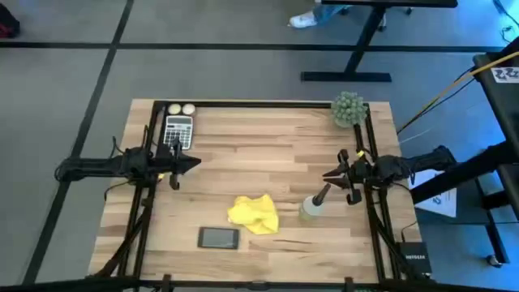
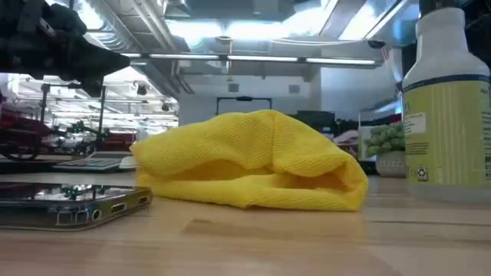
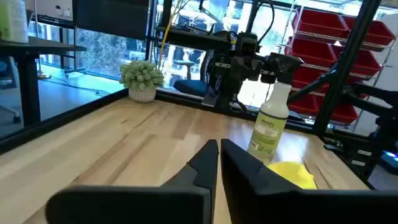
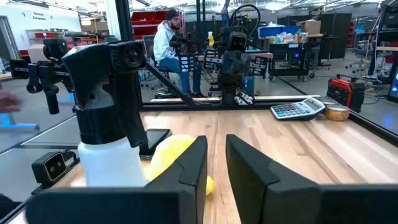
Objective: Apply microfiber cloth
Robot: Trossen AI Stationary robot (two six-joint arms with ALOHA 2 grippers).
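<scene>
The microfiber cloth (image 1: pixel 253 213) lies in a loose heap near the counter's (image 1: pixel 268 146) front edge, just behind the smartphone (image 1: pixel 218 238), with the spray bottle (image 1: pixel 313 206) a little toward the right edge. Neither arm has engaged it: the left gripper (image 1: pixel 195 163) hovers by the left edge near the calculator (image 1: pixel 178 130), fingers nearly together and holding nothing; the right gripper (image 1: pixel 328 173) hangs close to the bottle's nozzle, slightly parted, also empty. To start well, one gripper should probably descend on the cloth's raised fold (the highest ridge) and pinch there, keeping clear of the phone and bottle.
</scene>
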